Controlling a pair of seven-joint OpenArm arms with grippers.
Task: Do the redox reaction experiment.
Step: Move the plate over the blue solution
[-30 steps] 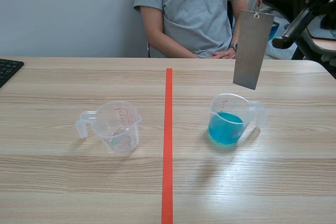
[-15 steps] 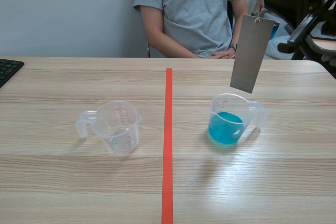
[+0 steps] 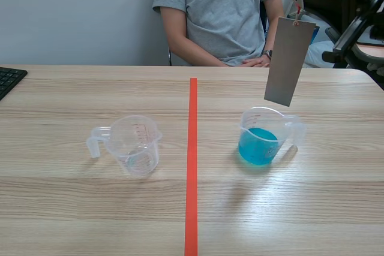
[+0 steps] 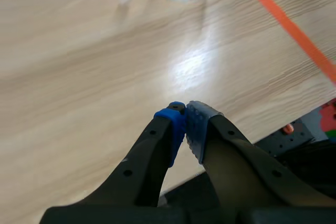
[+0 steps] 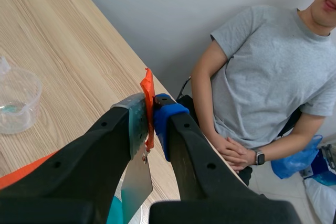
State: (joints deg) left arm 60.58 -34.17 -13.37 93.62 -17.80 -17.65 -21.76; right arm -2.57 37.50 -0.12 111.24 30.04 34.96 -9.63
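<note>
The left gripper (image 4: pixel 184 118) hangs low over the near edge of the wooden table (image 3: pixel 90 208), its fingers closed on nothing, the blue pad and the grey dotted pad pressed together. An orange-red tape line (image 3: pixel 191 166) runs from near to far down the middle of the table. Left of the line stands an empty clear measuring cup (image 3: pixel 133 143), upright, handle pointing left. Right of the line, well apart from it, a second clear measuring cup (image 3: pixel 264 136) stands upright, partly filled with blue liquid, handle pointing right. Above this cup a grey metal plate (image 3: pixel 290 61) hangs slightly tilted in the air, its lower edge just over the cup's rim and clear of the liquid. The plate dangles from an orange tag (image 5: pixel 147 85) at its upper end, and the right gripper (image 5: pixel 151 106), raised at the far right, has its fingers clamped on that tag. At the table's far side sits a person in a grey T-shirt (image 3: pixel 222 10), hands resting at the far edge. A black keyboard (image 3: pixel 9 79) lies at the far left.
</note>
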